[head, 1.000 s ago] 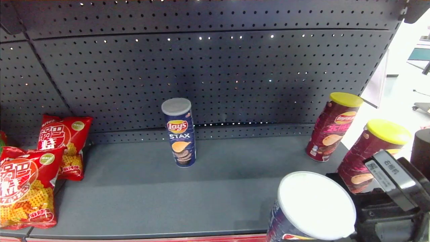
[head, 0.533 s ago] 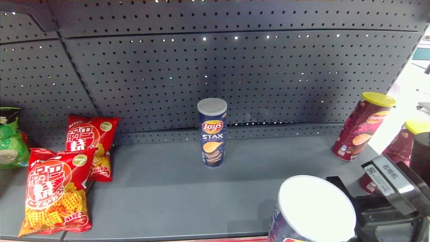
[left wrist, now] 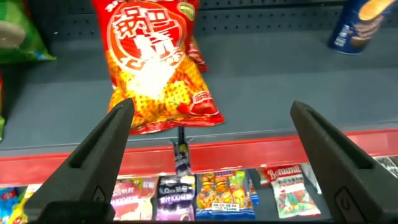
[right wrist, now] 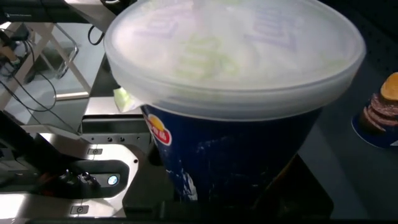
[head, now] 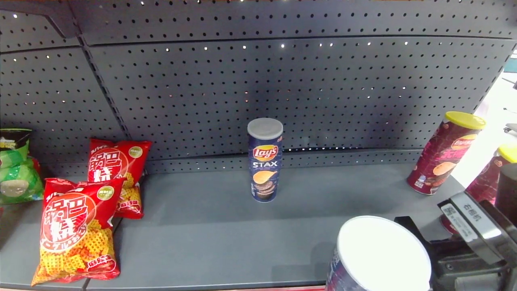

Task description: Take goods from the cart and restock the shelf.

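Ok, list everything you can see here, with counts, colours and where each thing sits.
standing chip can: one, blue with grey lid, upright mid-shelf near the pegboard
held chip can: one, blue with white lid, at the shelf's front right
maroon chip cans: two, yellow lids, shelf's right end
red snack bags: two, shelf's left part
green bag: one, far left
small packets: several, mixed colours, on the level below
shelf: one, grey, pegboard back
left jaws: black, open, facing the front red bag
right jaws: black, shut on the held chip can
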Available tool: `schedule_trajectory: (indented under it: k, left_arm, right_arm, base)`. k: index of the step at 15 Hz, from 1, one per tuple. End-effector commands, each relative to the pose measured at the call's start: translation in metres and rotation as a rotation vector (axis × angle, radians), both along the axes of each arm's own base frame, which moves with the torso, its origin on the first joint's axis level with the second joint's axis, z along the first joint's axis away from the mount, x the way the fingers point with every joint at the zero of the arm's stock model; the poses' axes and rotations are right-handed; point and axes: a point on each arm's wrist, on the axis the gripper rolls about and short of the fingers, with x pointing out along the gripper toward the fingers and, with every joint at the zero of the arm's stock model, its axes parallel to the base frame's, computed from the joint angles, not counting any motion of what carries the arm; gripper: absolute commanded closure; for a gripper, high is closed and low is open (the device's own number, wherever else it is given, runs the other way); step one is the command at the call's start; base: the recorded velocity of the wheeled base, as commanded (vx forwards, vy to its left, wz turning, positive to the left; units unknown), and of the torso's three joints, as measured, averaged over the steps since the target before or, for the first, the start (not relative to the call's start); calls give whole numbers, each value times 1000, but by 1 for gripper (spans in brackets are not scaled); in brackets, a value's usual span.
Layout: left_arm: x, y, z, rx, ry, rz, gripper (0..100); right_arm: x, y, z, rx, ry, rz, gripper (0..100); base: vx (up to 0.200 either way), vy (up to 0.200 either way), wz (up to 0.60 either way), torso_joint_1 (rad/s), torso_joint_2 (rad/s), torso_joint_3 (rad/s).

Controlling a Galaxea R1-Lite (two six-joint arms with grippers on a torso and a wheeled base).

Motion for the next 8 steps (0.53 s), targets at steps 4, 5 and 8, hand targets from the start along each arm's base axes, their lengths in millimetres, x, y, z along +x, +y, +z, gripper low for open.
schedule_trajectory:
  k: [4, 5, 8]
  left_arm:
    - [0, 0, 0, -1, 1, 0, 0]
    - [0, 0, 0, -1, 0, 0, 0]
    - [0, 0, 0, 1, -1, 0, 0]
  right_arm:
    - [1, 1, -1, -4, 6, 1, 100]
    - [1, 1, -2, -6, 7, 1, 100]
    - [1, 1, -3, -7, 11, 2, 100]
  base:
    - [-200, 0, 0, 3, 1, 2]
    - [0, 0, 0, 0, 0, 0]
    - [0, 0, 0, 0, 0, 0]
